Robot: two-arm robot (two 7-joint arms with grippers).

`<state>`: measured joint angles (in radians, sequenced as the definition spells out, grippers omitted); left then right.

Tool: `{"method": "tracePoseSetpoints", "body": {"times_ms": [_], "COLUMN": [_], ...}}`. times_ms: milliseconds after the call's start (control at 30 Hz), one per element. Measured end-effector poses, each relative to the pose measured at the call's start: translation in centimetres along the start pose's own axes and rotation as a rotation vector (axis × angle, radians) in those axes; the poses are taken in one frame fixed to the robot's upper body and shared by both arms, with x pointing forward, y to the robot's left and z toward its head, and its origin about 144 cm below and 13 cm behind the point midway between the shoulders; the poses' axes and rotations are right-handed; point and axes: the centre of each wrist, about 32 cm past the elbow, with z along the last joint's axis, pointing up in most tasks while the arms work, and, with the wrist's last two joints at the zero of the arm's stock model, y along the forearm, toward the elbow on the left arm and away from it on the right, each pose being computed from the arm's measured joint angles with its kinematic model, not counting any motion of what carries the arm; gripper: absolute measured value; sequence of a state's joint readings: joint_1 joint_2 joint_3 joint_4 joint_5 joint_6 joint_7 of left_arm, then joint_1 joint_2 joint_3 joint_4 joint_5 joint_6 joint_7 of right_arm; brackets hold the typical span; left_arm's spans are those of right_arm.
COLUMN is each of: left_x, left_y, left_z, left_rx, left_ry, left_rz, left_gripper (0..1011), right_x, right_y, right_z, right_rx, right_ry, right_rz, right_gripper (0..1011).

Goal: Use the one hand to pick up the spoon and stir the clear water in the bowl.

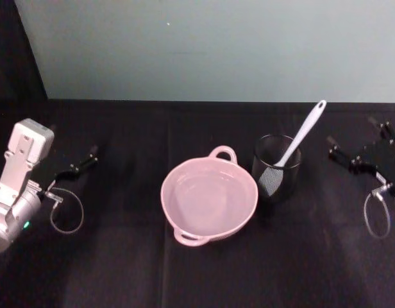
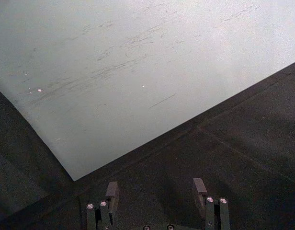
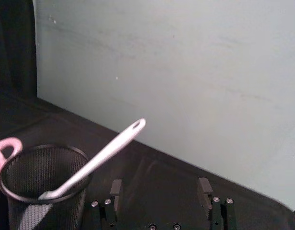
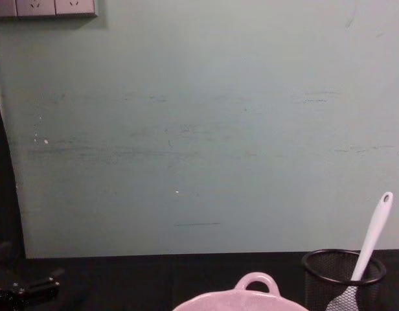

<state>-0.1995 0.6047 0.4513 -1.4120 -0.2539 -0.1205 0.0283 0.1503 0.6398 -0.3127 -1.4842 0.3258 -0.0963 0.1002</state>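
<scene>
We see a pale pink, glossy bowl [image 1: 209,204] on a desk [image 1: 120,269] draped in plain black cloth. Beside it stands a black cup [image 1: 276,168] with a fine wire-mesh pattern, and the spoon [image 1: 299,140] leaning in it is plain white. Behind the desk we find a pale grey-green wall [image 4: 199,129] marked with faint dark scuffs and a few white specks. The left claw [image 1: 82,163] and the right claw [image 1: 351,157] are both black; the left arm's casing is white, with a small green light. Grey cables loop by each wrist.
</scene>
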Motion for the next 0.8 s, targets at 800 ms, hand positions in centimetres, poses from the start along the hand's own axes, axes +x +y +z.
{"method": "tracePoseSetpoints", "body": {"times_ms": [800], "left_x": [0.0], "left_y": [0.0], "left_z": [0.0], "left_rx": [0.0], "left_ry": [0.0], "left_rz": [0.0], "left_gripper": [1011], "right_x": [-1.0], "right_y": [1.1], "right_z": [-2.0], "right_rx": [-0.049], "right_ry": [0.034], "right_rz": [0.025], "right_gripper": [1003]}}
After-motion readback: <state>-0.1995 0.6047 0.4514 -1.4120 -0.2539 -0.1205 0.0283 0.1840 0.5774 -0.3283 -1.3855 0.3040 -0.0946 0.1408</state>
